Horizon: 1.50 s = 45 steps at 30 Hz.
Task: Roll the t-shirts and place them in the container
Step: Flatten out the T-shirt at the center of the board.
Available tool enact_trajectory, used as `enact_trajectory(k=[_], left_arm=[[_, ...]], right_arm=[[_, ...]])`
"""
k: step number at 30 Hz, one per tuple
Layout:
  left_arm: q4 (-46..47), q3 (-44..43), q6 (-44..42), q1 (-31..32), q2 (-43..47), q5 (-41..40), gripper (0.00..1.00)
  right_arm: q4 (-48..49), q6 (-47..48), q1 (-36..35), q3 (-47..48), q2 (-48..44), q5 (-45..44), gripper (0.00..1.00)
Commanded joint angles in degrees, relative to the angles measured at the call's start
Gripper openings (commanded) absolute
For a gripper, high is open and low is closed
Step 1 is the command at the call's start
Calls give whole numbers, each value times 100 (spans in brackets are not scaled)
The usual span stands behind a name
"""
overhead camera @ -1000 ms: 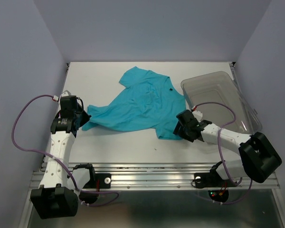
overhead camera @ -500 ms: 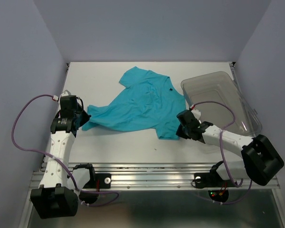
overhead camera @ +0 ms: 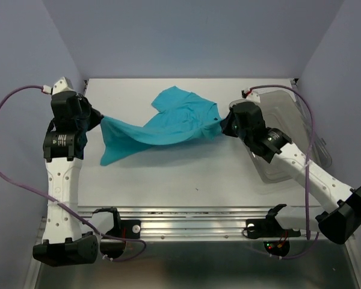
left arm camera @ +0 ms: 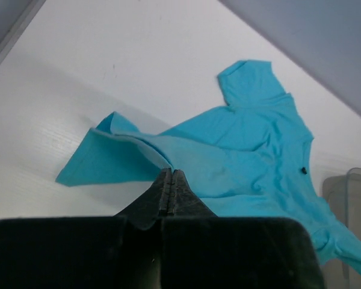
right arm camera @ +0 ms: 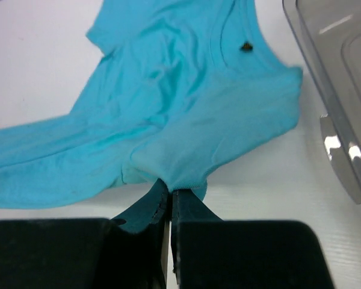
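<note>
The teal t-shirt [overhead camera: 162,129] hangs stretched between my two grippers above the white table, with its upper part and a sleeve still resting on the table toward the back. My left gripper [overhead camera: 100,118] is shut on the shirt's left corner, raised at the table's left side; in the left wrist view [left arm camera: 171,173] the cloth [left arm camera: 240,150] runs away from the closed jaws. My right gripper [overhead camera: 222,126] is shut on the shirt's right edge, next to the bin. The right wrist view [right arm camera: 170,190] has the cloth [right arm camera: 186,108] bunched into the jaws.
A clear grey-tinted plastic bin [overhead camera: 301,129] stands at the right of the table, partly under my right arm; its rim [right arm camera: 331,72] shows in the right wrist view. Purple walls close in the left, back and right sides.
The right gripper shut on the shirt's right edge. Both arms then rose and drew apart, lifting the lower part of the shirt off the table and stretching it between them.
</note>
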<state>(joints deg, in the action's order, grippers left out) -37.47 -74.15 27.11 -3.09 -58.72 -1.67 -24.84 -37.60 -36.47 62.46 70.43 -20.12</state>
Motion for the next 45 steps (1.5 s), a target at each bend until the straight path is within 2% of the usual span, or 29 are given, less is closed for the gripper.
enact_trajectory(k=[1,6,16,20,26,31,35,39,41,42,45], left_arm=[[-14,-924,-198,-16,-166,53,0],[21,-2039,-233,-16,-386,141,0],[82,-4159,-251,-16,-553,396,0],[214,-4546,-180,-16,-395,256,0],[627,-4617,-110,-16,150,98,0],[416,-5170,-215,-16,308,-149,0],[390,-5101,-294,-7,466,-298,0],[285,-4750,-382,2,458,-377,0],[249,-4164,-391,2,449,-421,0],[258,-4160,-391,2,458,-456,0],[390,-3189,-400,2,519,-553,0]], right_arm=[[120,859,-36,1030,-197,-432,1],[-117,1535,-36,2399,-12,-274,1],[-196,2371,-36,4300,-126,262,1],[-319,2574,-36,5055,-188,719,1],[-337,2680,-36,5321,-504,1246,1],[-399,2548,-36,5496,-697,1616,1],[-451,2425,-36,5488,-794,1880,1],[-653,2293,-36,5417,-742,1740,1],[-907,2267,-36,5452,-558,1556,1],[-987,2266,-36,5444,-487,1477,1],[-1189,2336,-36,5330,-171,1169,1]])
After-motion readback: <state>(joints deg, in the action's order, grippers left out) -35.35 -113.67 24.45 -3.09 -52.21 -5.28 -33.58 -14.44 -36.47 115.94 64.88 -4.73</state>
